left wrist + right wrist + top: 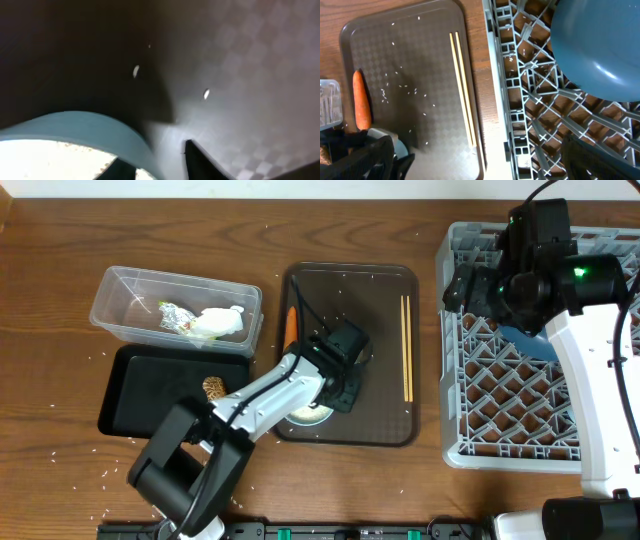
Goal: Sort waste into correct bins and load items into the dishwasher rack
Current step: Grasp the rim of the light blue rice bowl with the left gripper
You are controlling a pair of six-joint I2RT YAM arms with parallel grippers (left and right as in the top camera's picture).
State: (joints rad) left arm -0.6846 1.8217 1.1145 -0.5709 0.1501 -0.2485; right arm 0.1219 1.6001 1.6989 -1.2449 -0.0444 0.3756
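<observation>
My left gripper [335, 395] is low over the white bowl [305, 416] on the brown serving tray. In the left wrist view its fingers [160, 165] straddle the bowl's rim [75, 125], one inside and one outside, with a gap left. My right gripper [462, 288] hangs open and empty over the left side of the grey rack [500, 410]. The dark blue plate [527, 340] leans in the rack [590, 45]. The chopsticks [407, 350] and the carrot [289, 327] lie on the serving tray. The cups are out of view.
The clear tub [120, 290] holds the tissue [220, 322] and the wrapper [175, 318]. The black tray [150, 380] holds the brown lump [213, 388]. Rice grains [405, 90] dot the serving tray [380, 410] and the table.
</observation>
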